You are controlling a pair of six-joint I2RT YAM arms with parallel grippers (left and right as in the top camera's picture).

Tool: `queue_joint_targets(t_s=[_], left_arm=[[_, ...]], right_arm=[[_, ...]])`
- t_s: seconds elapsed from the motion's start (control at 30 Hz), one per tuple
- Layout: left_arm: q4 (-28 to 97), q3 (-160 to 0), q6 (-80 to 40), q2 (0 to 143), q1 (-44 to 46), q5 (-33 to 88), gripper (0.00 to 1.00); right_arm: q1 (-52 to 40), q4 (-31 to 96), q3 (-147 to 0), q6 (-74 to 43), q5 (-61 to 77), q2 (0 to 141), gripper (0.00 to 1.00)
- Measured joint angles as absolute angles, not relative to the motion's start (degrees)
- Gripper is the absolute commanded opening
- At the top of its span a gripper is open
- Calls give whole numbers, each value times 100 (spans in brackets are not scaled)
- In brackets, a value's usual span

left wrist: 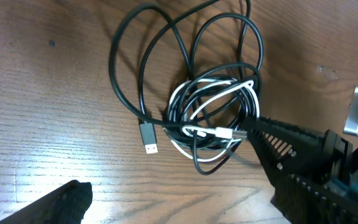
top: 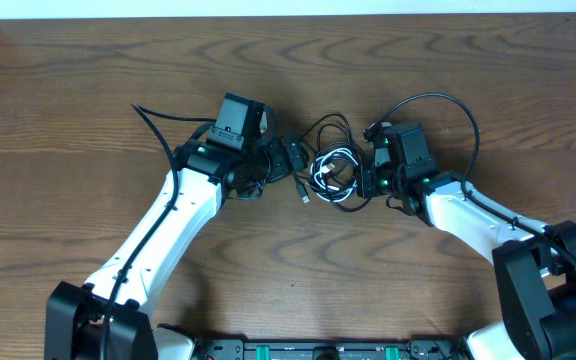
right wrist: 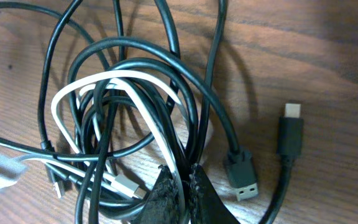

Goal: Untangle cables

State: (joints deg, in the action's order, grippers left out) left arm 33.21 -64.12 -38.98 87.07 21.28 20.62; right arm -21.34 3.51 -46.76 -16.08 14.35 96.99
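Observation:
The cables (top: 336,172) lie in one knotted bundle on the table between my two arms: black cords coiled round a white one (left wrist: 213,102), with loose black loops running off its far side. My left gripper (top: 298,160) is open just left of the bundle; its fingers (left wrist: 61,202) have nothing between them. My right gripper (right wrist: 182,183) is shut at the bundle's right side, with the white cable (right wrist: 148,118) and a black strand pinched between its fingers. A black USB plug (right wrist: 244,177) and a smaller black plug (right wrist: 291,134) lie free beside it.
The wooden table (top: 88,120) runs to a pale edge at the top. A thick black arm wire (top: 448,105) arches behind my right wrist. Another arm wire (top: 153,125) trails left of my left arm. One black plug (left wrist: 148,137) points away from the bundle's left side.

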Motion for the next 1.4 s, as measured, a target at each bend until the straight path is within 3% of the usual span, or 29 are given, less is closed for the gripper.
queue_joint_targets(t_s=[0.23,0.57,1.07,1.23,1.3,1.4], left_arm=[[3323,-6412,-3898,8707,2128,2060,98],[3308,-6412,-3898,8707,2128,2060,98],[3168,-6412,-3898,8707,2128,2064,99],[3166,-6412,-3900,8707,2128,2060,99],[3166,-6412,-3898,8707,2128,2060,99],[3000,-6412,-3898,8707,2128,2060,99]], right_arm=[[-1922,530,-4676,-1796,2899,8833,1],[-1669,1267,-4698,-1968,3883,6925,1],[-1669,3061,-4709,-2187,3715,6753,3],[-1669,3802,-4709,-2202,3247,6753,14],[-1669,4228,-4711,-2204,3037,6753,28],[-1669,4670,-4722,-2176,2707,6753,38]])
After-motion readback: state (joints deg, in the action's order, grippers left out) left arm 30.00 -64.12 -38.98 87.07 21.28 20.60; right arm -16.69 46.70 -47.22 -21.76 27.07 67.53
